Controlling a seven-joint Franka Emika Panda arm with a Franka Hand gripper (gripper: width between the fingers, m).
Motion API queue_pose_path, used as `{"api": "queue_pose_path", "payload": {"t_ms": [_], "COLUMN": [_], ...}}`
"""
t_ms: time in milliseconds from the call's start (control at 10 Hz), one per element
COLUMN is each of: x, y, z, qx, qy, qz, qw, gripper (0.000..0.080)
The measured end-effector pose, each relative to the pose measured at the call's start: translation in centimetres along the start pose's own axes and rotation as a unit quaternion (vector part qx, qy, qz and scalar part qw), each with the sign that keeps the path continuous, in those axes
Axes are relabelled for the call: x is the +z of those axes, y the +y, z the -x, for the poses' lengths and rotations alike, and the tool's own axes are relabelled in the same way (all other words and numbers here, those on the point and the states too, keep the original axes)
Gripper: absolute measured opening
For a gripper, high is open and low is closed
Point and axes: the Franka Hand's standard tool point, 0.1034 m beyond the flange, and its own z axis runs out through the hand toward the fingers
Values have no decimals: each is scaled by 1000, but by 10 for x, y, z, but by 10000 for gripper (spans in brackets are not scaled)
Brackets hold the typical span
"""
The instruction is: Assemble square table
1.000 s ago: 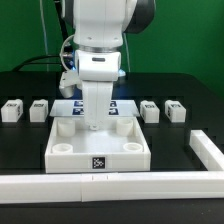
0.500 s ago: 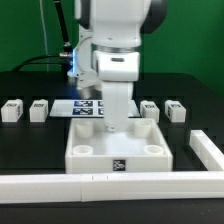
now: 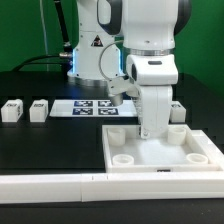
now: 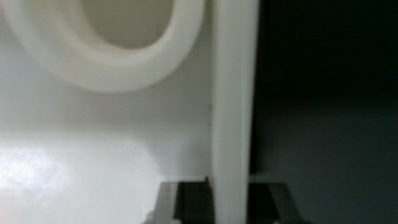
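The white square table top lies tray-like at the exterior view's right, close behind the front wall. Round sockets sit in its corners. My gripper reaches down onto its far rim, shut on it. In the wrist view the thin white rim runs between my two dark fingers, with a round socket beside it. Two white leg blocks stand at the exterior view's left. Another leg block shows behind the arm at the right.
The marker board lies flat behind the table top. A long white bar-shaped wall runs along the front edge. The arm's white body towers over the table top's far side.
The gripper has dragged the table top across to the exterior view's right, from the middle to the right side. It stayed shut on the rim throughout.
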Motion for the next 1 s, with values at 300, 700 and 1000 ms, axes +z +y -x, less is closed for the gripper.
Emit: {"api": "queue_pose_path", "payload": {"t_ms": [300, 700, 1000], "x": [5, 4, 4], "y": [9, 9, 9], "z": [-3, -3, -3], "qx": [1, 15, 15], "qy": [-2, -5, -5], "qz": [-10, -14, -13], "qw": [1000, 1000, 1000], "gripper": [57, 53, 426]}}
